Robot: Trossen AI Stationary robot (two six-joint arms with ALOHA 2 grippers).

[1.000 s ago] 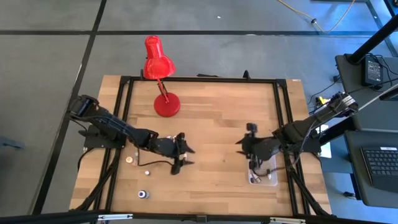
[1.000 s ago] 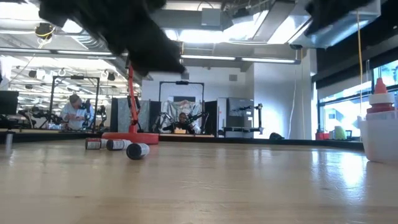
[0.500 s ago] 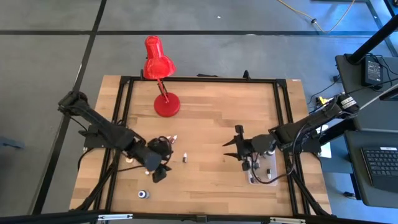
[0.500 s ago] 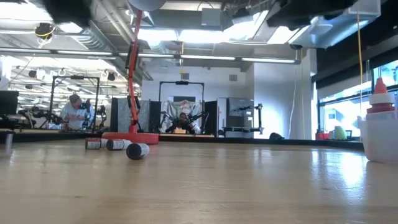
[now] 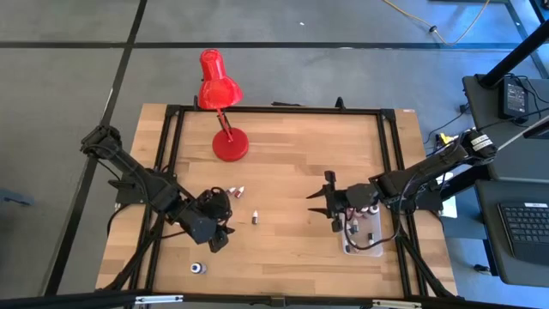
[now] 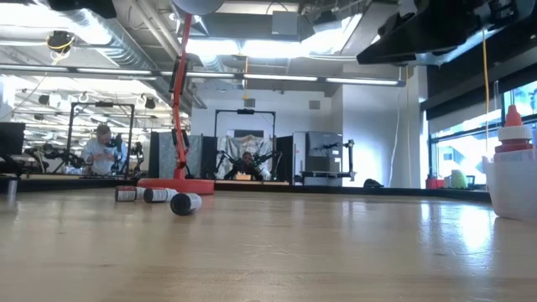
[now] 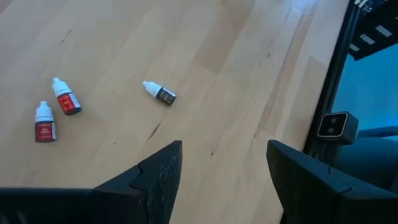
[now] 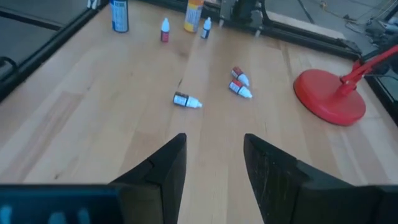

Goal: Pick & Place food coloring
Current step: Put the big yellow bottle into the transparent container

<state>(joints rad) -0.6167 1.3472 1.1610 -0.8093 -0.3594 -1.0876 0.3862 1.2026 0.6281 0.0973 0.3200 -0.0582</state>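
We see the left hand [image 5: 221,233] hovering well above the bench in the lower left of the high view, fingers apart and empty. Three small bottles lie on the bench [image 5: 292,154] just right of it: a red pair [image 5: 234,190] above, a darker one [image 5: 256,218] alone below. In the left wrist view that dark bottle [image 7: 160,93] lies on its side, cap toward the pair [image 7: 55,111]. Another bottle [image 5: 197,269] sits near the bottom edge.

Over on the right, the right hand [image 5: 326,206] hangs beside the tub [image 5: 364,247], fingers apart, nothing between them. The tub already holds a few bottles. The red lamp [image 5: 221,103] stands at upper centre, well clear.

Now the risk, as we judge it: these bottles are tiny and round, lying flat. A finger landing off-centre could roll one away across the bench. The red pair lie close together, so a wide grab might nudge its neighbour.
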